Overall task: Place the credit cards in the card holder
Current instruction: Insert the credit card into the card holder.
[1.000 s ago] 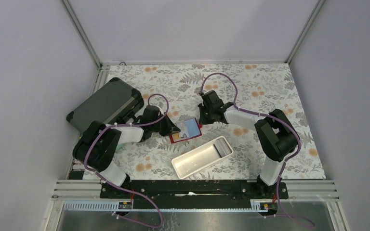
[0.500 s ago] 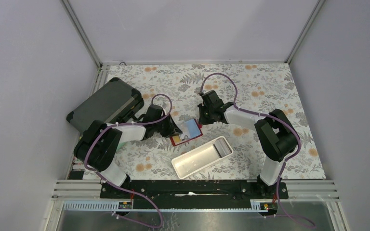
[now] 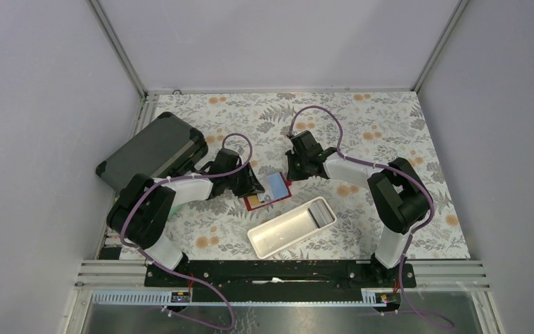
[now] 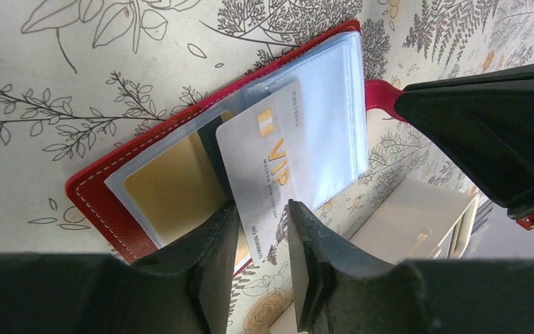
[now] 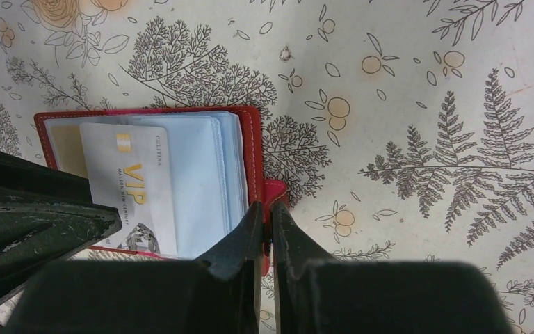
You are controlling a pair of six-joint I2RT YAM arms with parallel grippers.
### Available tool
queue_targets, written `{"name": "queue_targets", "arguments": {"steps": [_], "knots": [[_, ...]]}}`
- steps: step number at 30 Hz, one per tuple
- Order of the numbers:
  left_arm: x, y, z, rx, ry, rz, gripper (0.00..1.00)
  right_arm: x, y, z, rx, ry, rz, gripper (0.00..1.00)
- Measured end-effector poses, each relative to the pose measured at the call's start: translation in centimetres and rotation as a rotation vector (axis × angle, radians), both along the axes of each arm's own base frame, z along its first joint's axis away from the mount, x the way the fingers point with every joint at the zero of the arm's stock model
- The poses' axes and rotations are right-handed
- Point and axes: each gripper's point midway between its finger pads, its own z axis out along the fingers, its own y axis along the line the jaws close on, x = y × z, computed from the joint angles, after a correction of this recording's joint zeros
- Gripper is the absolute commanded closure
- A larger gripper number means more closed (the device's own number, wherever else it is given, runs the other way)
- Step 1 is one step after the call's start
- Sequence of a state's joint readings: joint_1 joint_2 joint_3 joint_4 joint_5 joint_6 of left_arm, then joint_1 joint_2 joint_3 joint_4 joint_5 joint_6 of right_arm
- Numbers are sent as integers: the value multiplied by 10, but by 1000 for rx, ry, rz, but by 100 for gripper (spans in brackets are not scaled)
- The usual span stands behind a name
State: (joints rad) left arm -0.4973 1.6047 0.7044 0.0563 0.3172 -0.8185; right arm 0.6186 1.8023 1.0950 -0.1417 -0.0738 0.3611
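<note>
My L fingers (image 4: 212,273) stand narrowly apart, pale VIP card (image 4: 268,161) end btwn them; R fingers (image 5: 247,252) pinch red card holder (image 4: 99,214) by its tab. Gold card (image 4: 170,188) in clear sleeve.

Red card holder (image 4: 96,207) lies open — 1 gold card (image 4: 170,191) sleeved, 1 pale VIP card (image 4: 271,160) tilted, half-inserted.

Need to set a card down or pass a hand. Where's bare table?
Bare cloth: the far strip along the back wall, right of the grey case; the far right corner; the near patch left of the white tray. Crowded centre: left gripper and right gripper at the card holder, tray beside.
</note>
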Motion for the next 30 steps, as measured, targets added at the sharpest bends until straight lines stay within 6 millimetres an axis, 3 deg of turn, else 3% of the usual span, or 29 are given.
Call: {"name": "queue_targets", "arguments": {"steps": [16,26,30], "knots": [[5,5,7,86,-12,-41,63,-15,15,3,79,73,23,100],[10,11,6,170,-5,-59,34,-20,21,3,91,90,5,100],[10,13,7,194,-16,-58,31,-20,21,3,91,90,2,100]]}}
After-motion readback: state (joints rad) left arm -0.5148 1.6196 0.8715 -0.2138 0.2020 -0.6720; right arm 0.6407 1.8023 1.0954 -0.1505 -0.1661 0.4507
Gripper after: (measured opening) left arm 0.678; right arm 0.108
